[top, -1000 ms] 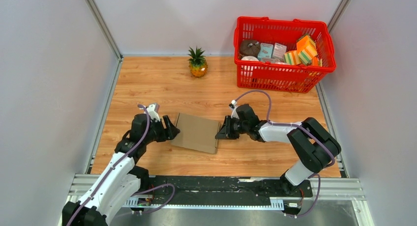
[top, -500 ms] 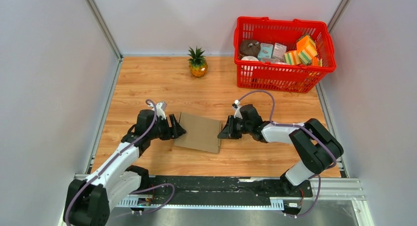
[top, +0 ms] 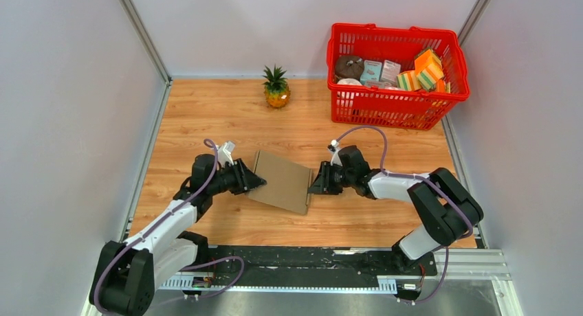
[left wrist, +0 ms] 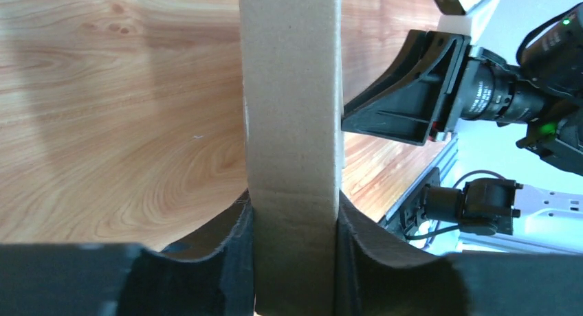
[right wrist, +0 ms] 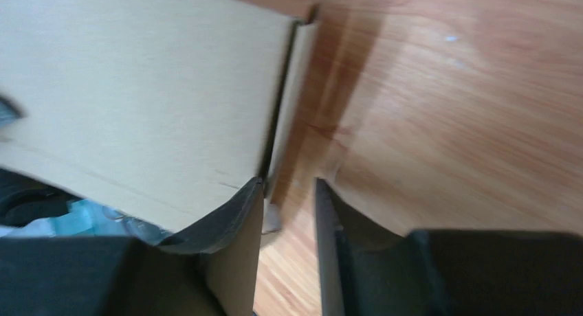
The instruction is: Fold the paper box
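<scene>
The paper box (top: 283, 181), plain brown cardboard, lies in the middle of the wooden table between my two grippers. My left gripper (top: 253, 181) is at its left edge. In the left wrist view a cardboard panel of the box (left wrist: 292, 89) runs straight between the fingers, and the left gripper (left wrist: 293, 203) is shut on it with both pads pressed against it. My right gripper (top: 317, 183) is at the box's right edge. In the right wrist view the box (right wrist: 137, 89) lies to the left, and the right gripper (right wrist: 289, 185) is open with the edge of the box's side flap and bare wood in the gap.
A red basket (top: 395, 106) with several small packages stands at the back right. A small pineapple (top: 276, 87) stands at the back centre. Grey walls close in both sides, and a metal rail (top: 302, 261) runs along the near edge.
My left gripper moved right onto the box's left edge and closed on it. The box shifted slightly right and tilted. The right gripper's jaws opened a little.
</scene>
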